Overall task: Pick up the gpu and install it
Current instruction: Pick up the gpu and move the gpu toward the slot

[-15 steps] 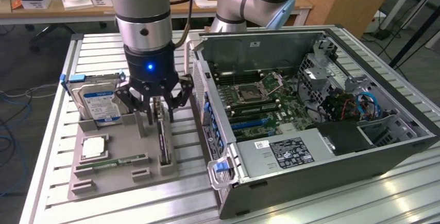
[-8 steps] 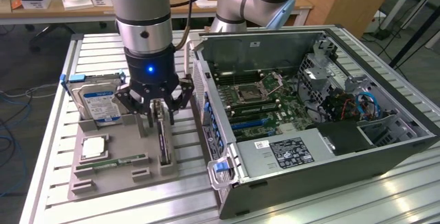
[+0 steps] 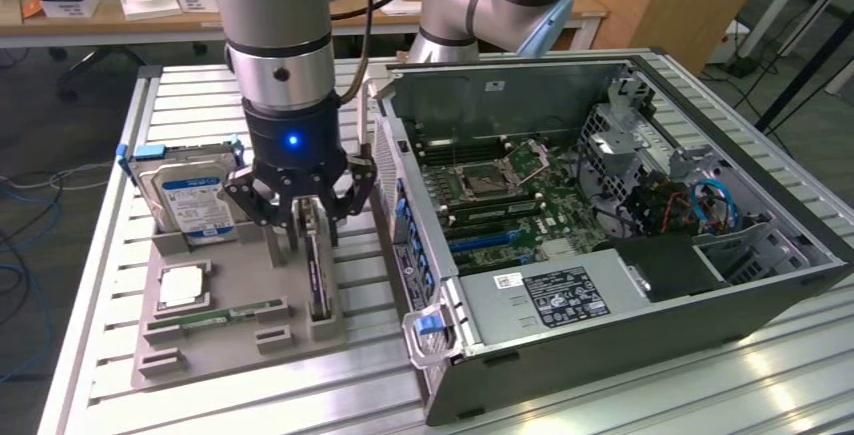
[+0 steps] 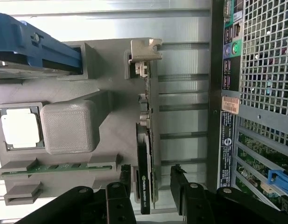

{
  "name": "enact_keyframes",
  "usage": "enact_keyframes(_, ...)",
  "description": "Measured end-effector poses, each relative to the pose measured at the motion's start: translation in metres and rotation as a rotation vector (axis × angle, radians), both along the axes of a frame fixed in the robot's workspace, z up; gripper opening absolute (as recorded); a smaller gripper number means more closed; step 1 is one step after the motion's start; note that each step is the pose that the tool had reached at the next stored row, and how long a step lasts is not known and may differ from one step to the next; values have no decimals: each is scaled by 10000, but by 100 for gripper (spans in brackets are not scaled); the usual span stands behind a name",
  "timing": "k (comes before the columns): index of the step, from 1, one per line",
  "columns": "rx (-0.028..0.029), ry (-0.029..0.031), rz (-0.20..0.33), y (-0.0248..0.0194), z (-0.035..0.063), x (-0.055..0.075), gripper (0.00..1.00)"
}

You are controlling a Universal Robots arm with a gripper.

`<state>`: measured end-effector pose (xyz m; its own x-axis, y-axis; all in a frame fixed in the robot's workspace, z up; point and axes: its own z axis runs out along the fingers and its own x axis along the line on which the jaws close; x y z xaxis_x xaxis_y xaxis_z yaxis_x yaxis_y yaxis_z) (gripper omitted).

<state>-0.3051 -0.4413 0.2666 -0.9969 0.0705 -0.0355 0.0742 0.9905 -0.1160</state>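
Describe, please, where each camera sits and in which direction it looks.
Exterior view: raised off the arm, looking down on the table; shows the arm and the open gripper over the gpu.
Wrist view: on the wrist, looking straight down at the grey holder; shows both black fingers.
Shared: gpu, grey holder, hard drive, computer case.

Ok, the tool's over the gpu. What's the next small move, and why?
Probably ease straight down a little before closing. The tool is open and straddles the gpu, which stands on edge in the holder; the fingers flank the card without touching, so a deeper bite seems safer.
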Motion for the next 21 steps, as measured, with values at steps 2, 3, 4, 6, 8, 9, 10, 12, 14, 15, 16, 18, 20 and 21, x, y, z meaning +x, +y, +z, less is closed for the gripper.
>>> enact_keyframes(2,-8,-1,-1,0,-32,-1,47)
enact_keyframes(3,-11,-2,0,0,-50,-1,47)
enact_keyframes(4,-14,-1,0,0,-69,-1,47)
enact_keyframes(6,-16,-2,0,0,-105,-1,47)
enact_keyframes(8,-17,-2,-2,1,-141,-6,47)
enact_keyframes(9,-18,-2,-3,1,-158,-9,47)
enact_keyframes(10,-19,-2,-1,0,-169,-11,47)
enact_keyframes(12,-22,0,0,0,-170,-12,47)
enact_keyframes(14,-21,-1,0,0,-172,-11,47)
enact_keyframes(15,-20,-3,-1,2,-175,-15,47)
enact_keyframes(16,-19,-4,0,3,-178,-20,47)
enact_keyframes(18,50,-3,6,3,-184,-21,47)
enact_keyframes(20,299,-3,3,4,-190,-23,47)
enact_keyframes(21,465,-3,3,4,-192,-22,47)
